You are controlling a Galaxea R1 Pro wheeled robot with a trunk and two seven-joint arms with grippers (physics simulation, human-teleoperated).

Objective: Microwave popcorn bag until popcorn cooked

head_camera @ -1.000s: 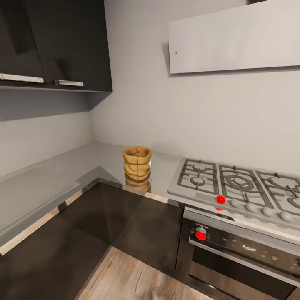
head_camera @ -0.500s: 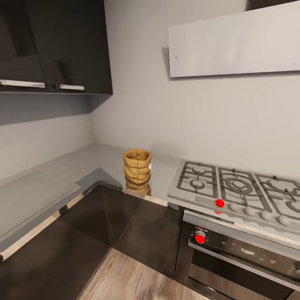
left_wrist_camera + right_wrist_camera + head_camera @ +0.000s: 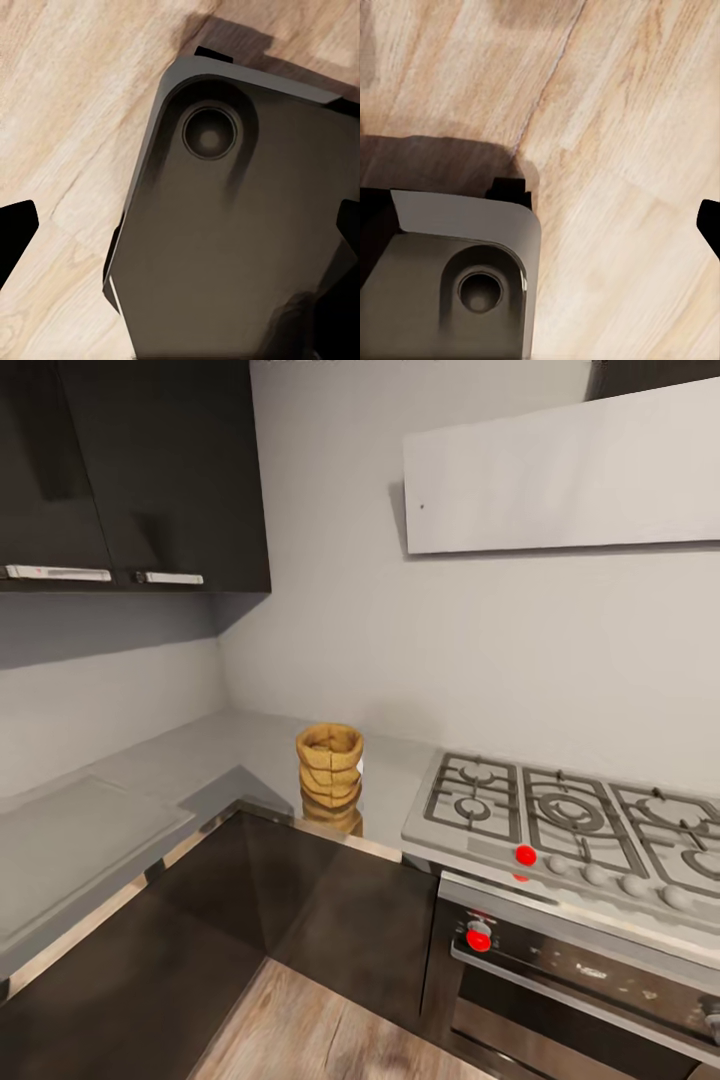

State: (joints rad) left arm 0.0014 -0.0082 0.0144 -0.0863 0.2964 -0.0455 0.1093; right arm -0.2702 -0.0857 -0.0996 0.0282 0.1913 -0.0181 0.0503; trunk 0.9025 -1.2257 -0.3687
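Note:
The popcorn bag (image 3: 329,762), a tan wrinkled sack with a rolled rim, stands upright on the light-grey countertop (image 3: 225,755) near the inner corner, just left of the gas hob. Its inside is too small to make out, so the popcorn is hidden. The microwave is out of view. In the left wrist view my left gripper (image 3: 180,240) hangs open over the wooden floor and the robot's dark base, its black fingertips (image 3: 15,232) at the picture's edges. My right gripper (image 3: 540,232) is likewise open above floor and base, with one fingertip (image 3: 711,225) showing.
A ridged grey gas hob (image 3: 570,820) with red-marked knobs sits right of the bag, above a black oven (image 3: 580,970). Dark glossy upper cabinets (image 3: 150,470) hang at the left and a flat white hood (image 3: 560,470) is on the wall. Dark lower cabinets (image 3: 330,920) front the L-shaped counter.
The whole head picture has slid slightly downward, so the camera has moved. The bag and the rest of the kitchen stay in place.

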